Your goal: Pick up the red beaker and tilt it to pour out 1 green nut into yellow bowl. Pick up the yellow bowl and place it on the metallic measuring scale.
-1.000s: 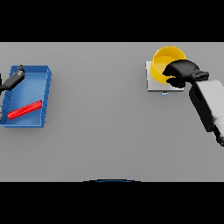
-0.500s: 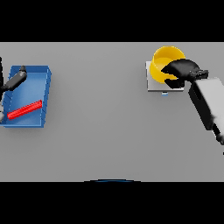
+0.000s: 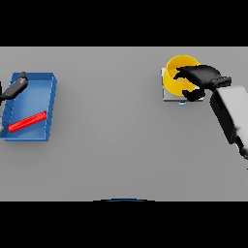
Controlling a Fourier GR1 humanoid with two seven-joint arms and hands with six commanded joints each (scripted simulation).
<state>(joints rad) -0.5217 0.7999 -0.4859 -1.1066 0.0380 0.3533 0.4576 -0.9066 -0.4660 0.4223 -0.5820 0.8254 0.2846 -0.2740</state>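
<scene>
In the head view, the round yellow bowl [image 3: 180,72] sat at about two o'clock on the flat grey bench [image 3: 116,145], resting on the small square metallic measuring scale [image 3: 170,95], whose pale plate showed at the bowl's left and lower sides. The dark right hand [image 3: 198,77] reached in from three o'clock on its white and grey arm, fingers lying over the bowl's right rim and thumb curled below it, so it appeared to be pinching the rim. Whether a green nut lay inside the bowl could not be told. At nine o'clock, well apart from the bowl, a shallow blue rectangular tray [image 3: 46,127] held a long red object [image 3: 27,121] lying on its side, probably the red beaker, though its shape was hard to read. The dark left hand [image 3: 14,89] showed at the tray's upper left corner; its finger posture could not be told. Judging from this layout, the placing step looked essentially done, with only the release and withdrawal of the right hand left.
</scene>
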